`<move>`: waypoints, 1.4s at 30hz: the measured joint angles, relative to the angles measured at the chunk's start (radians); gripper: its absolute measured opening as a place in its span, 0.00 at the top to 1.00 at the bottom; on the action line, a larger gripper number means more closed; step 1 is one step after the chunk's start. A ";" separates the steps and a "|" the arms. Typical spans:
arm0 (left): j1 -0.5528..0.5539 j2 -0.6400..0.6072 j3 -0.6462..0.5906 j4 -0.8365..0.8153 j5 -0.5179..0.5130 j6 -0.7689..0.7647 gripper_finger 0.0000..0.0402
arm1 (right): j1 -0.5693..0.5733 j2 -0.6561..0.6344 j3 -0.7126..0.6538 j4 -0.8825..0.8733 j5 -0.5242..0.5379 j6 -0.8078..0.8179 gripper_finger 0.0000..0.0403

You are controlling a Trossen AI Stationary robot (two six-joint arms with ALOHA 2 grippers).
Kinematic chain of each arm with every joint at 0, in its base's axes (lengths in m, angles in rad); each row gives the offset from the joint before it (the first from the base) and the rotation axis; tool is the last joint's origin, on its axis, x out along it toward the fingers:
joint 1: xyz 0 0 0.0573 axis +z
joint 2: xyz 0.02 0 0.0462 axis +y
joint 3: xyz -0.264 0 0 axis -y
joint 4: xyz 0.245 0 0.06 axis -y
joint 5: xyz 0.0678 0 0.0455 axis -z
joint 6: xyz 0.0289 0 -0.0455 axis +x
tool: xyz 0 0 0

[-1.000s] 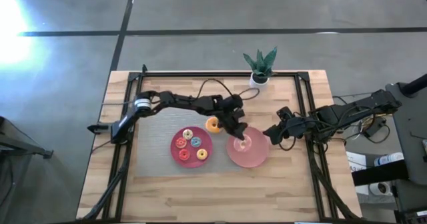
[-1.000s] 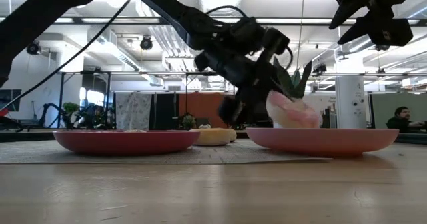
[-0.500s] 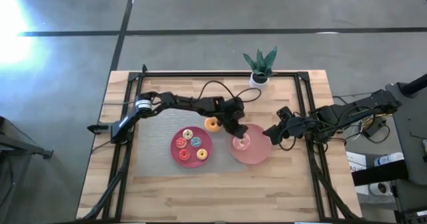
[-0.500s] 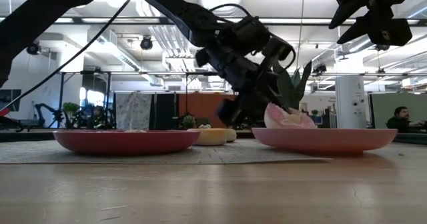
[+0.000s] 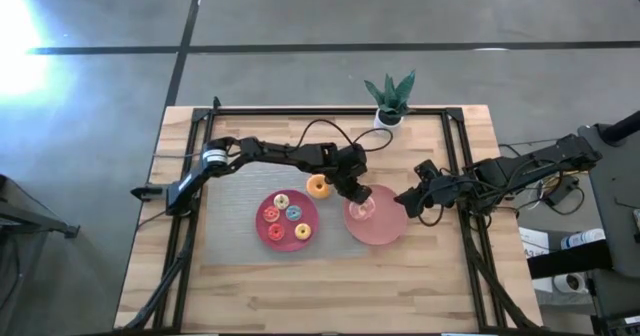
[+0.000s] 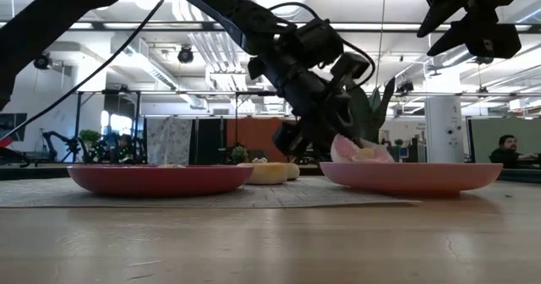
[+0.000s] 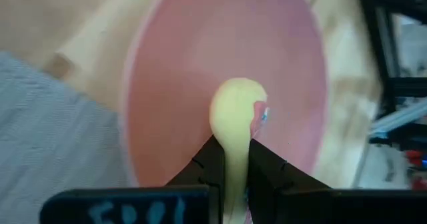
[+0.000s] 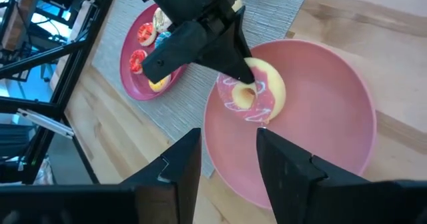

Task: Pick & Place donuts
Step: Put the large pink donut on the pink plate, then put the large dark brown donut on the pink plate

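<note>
A donut with pink icing (image 8: 261,94) stands tilted on the pale pink plate (image 5: 385,234), with my left gripper (image 5: 357,195) shut on it. The low view shows this donut (image 6: 362,152) leaning with its lower edge on the plate (image 6: 414,176). The magenta plate (image 5: 288,219) holds several small donuts. One orange donut (image 5: 319,186) lies on the grey mat beyond that plate. My right gripper (image 5: 408,202) hangs open above the pink plate's right rim, nothing between its fingers. My left gripper pinches the donut's ring (image 7: 235,139) between its two fingers, one on each flat face. The fingers (image 8: 230,63) slant down from the table's left and far side. The donut sits tilted, its lower edge (image 6: 365,159) resting on the pink plate.
A potted green plant (image 5: 390,98) stands at the table's far edge. The grey mat (image 5: 232,191) lies under the magenta plate. A black frame rail (image 5: 462,176) runs along the right side. Bare wood lies along the near edge.
My left gripper has rolled and tipped at the wrist while staying over the pink plate. The pink-iced donut has sunk from steeply tilted to leaning lower on the plate, and has shifted a little toward the plate's left side. The right arm has kept still.
</note>
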 joint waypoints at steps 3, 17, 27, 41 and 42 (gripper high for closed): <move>0.000 0.000 0.000 -0.044 -0.045 0.041 0.96 | 0.000 0.000 0.000 -0.001 0.001 -0.001 0.67; -0.001 -0.010 0.022 -0.165 -0.143 0.086 0.68 | 0.000 0.015 -0.001 -0.005 0.001 0.008 0.66; -0.001 -0.010 0.175 -0.408 -0.209 0.228 0.60 | 0.000 0.048 -0.002 -0.003 -0.002 0.005 0.66; -0.002 -0.115 0.270 -0.647 -0.818 0.594 0.60 | 0.000 0.050 -0.002 -0.008 -0.014 -0.034 0.66; 0.003 -0.115 0.264 -0.642 -0.826 0.630 0.60 | -0.001 0.048 -0.002 -0.008 -0.018 -0.047 0.66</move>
